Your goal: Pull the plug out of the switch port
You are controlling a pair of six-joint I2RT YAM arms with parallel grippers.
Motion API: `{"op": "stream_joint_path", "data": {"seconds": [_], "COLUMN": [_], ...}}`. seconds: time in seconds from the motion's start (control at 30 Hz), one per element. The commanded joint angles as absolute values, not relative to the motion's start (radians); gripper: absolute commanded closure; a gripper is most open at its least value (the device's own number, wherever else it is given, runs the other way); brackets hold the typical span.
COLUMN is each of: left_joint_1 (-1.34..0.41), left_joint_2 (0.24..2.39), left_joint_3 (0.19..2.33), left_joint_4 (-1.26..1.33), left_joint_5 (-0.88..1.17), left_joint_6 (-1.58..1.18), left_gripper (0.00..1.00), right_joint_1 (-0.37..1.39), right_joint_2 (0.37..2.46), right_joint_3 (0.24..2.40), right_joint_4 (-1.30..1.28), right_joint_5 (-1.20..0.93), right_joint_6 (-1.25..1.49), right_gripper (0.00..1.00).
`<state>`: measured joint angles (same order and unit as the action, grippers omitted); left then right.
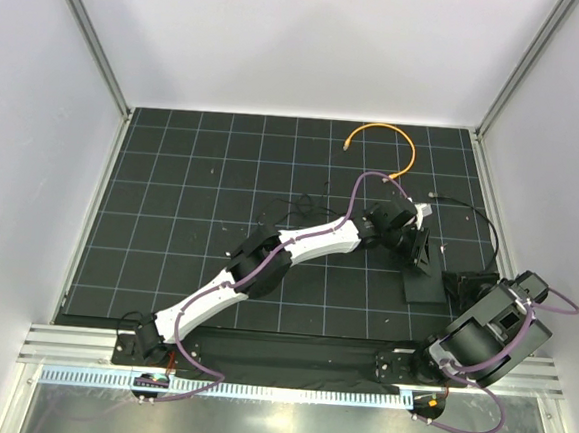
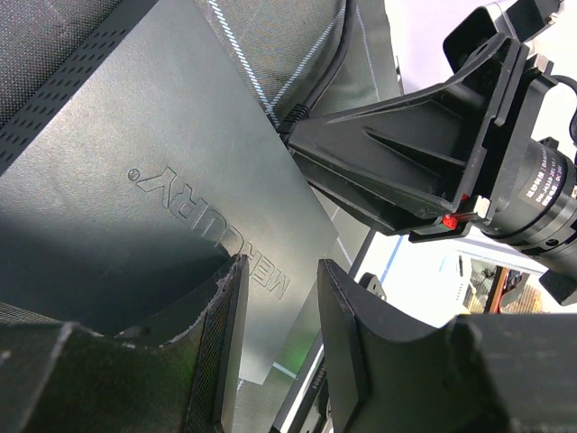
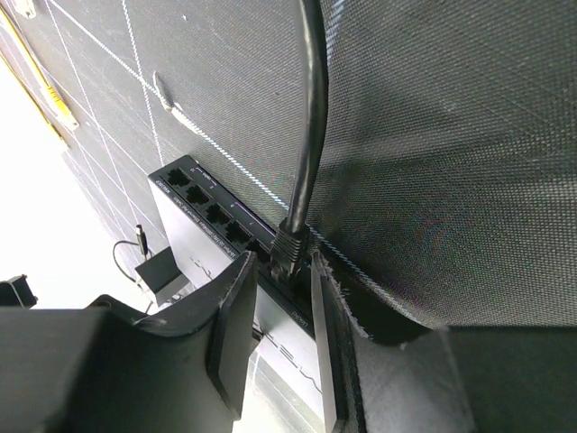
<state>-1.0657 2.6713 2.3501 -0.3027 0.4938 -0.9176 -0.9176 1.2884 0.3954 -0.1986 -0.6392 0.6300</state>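
The switch (image 1: 424,285) is a flat black box on the mat at the right. Its top with an embossed logo fills the left wrist view (image 2: 171,180). In the right wrist view its edge (image 3: 203,212) shows a row of ports. A black plug (image 3: 290,250) sits in one port, and its black cable (image 3: 309,108) runs up and away. My right gripper (image 3: 281,262) is open, with a jaw on each side of the plug. My left gripper (image 2: 281,266) is open, low over the switch's top near one edge. The right gripper's fingers (image 2: 388,162) reach in from the right.
A tiny black adapter block (image 3: 162,271) on thin wire lies beyond the switch. An orange cable (image 1: 386,142) curls at the back of the gridded black mat (image 1: 219,221). White walls and metal rails enclose the mat. The arms nearly meet over the switch.
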Motion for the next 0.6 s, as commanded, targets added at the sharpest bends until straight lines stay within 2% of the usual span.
{"op": "stream_joint_path", "data": {"seconds": [0.0,0.57], "left_joint_1": [-1.068,-1.068], "left_joint_2": [2.684,2.691], "left_joint_3": [2.349,2.349], "left_joint_4": [-0.278,-0.278], "left_joint_5": [0.512,0.518], "left_joint_6": [-0.920,-0.920], "left_gripper": [0.59,0.59], "right_joint_1": [-0.917,-0.917], "right_joint_2": [1.270,1.298], "right_joint_3": [0.408,0.400], "right_joint_4": [-0.204,-0.178], "right_joint_5": [-0.630,-0.643], "right_joint_6": [0.617,0.637], "right_gripper": [0.63,0.76]}}
